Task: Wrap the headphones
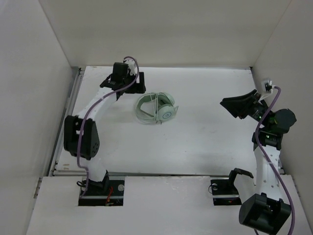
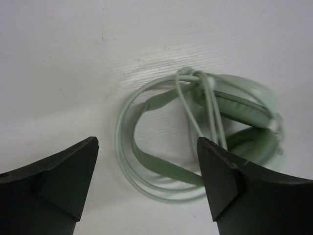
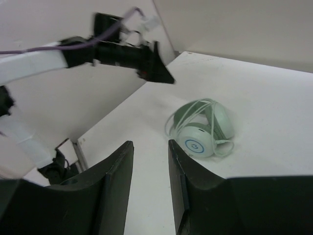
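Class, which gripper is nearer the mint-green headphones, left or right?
Left. The left gripper is close, above the headphones; the right gripper is well off to their right.

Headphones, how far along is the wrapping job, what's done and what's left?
Looks mostly done: the cable loops across the earcups of the headphones, which lie on the table. In hand: nothing; the left gripper and right gripper are both open and clear of them. Left: perhaps tucking a loose end, which I cannot make out.
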Available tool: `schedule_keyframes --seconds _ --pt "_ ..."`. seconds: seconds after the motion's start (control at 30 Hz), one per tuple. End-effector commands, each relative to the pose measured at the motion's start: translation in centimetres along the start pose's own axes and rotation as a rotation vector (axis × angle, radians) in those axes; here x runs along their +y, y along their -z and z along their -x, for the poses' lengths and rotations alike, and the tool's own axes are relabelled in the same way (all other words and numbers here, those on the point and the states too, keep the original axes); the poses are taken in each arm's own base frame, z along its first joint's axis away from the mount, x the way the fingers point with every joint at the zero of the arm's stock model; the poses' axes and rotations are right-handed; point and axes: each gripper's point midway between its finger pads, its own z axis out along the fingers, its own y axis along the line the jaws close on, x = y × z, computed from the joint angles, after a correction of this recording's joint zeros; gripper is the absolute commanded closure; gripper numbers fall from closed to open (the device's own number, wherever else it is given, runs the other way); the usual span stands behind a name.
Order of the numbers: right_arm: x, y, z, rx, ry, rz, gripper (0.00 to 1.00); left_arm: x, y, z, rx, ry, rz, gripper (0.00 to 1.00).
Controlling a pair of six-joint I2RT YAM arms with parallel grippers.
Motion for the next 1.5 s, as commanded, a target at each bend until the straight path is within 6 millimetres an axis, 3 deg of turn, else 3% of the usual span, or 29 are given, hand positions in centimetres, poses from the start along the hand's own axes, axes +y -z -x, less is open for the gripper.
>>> schedule_keyframes --seconds 0.0,0.1,0.17,0.3,0.47,0.5,0.53,0.57,0.63,0.7,0.83,0.97,1.17,1.47 --pt "-1.0 0.6 2.4 -0.060 0.123 -0.086 0.60 -6.0 13.8 9.0 -0.321 -0.146 -0.128 0.16" --pt "-4.6 2.3 3.9 -0.115 0.201 -0.303 0.60 -3.7 19.2 9.5 -0.421 -0.302 -0.008 0.10" --pt "-7.5 4.0 5.0 -0.129 0.283 -0.493 0.59 1.7 21.7 8.9 -0.445 -0.263 0.178 0.04" --pt "-12.8 9.1 6.3 -0.093 0.480 -0.890 0.58 11.9 23.9 4.4 -0.368 -0.124 0.442 0.03" --pt "-15.0 13.4 6.6 -0.014 0.662 -1.134 0.54 21.1 24.2 -2.4 -0.255 0.028 0.638 0.00" --pt "-15.1 13.9 6.3 -0.004 0.666 -1.155 0.44 22.7 24.0 -3.6 -0.240 0.048 0.666 0.00" --pt "-15.3 13.8 5.8 0.013 0.657 -1.148 0.00 24.3 23.9 -4.8 -0.232 0.077 0.692 0.00" --pt "-15.7 13.7 4.5 0.059 0.628 -1.128 0.00 25.7 23.8 -5.8 -0.227 0.107 0.713 0.00" --pt "-17.0 14.7 2.9 0.091 0.576 -1.147 0.00 26.9 22.8 -7.1 -0.234 0.116 0.687 0.00" --pt "-19.1 17.0 1.8 0.101 0.527 -1.241 0.00 27.5 21.8 -7.8 -0.271 0.113 0.621 0.00" --pt "-22.4 21.2 1.6 0.050 0.470 -1.389 0.00 29.0 20.5 -8.3 -0.341 0.146 0.587 0.00" --pt "-23.6 21.2 1.3 0.036 0.459 -1.381 0.00 30.2 18.9 -9.9 -0.303 0.144 0.581 0.00" --pt "-25.8 22.0 -0.4 0.071 0.395 -1.392 0.00 31.3 19.4 -9.9 -0.321 0.147 0.612 0.00" --pt "-24.3 21.1 1.1 0.010 0.596 -1.348 0.00 32.2 20.5 -12.9 -0.347 0.124 0.696 0.00"
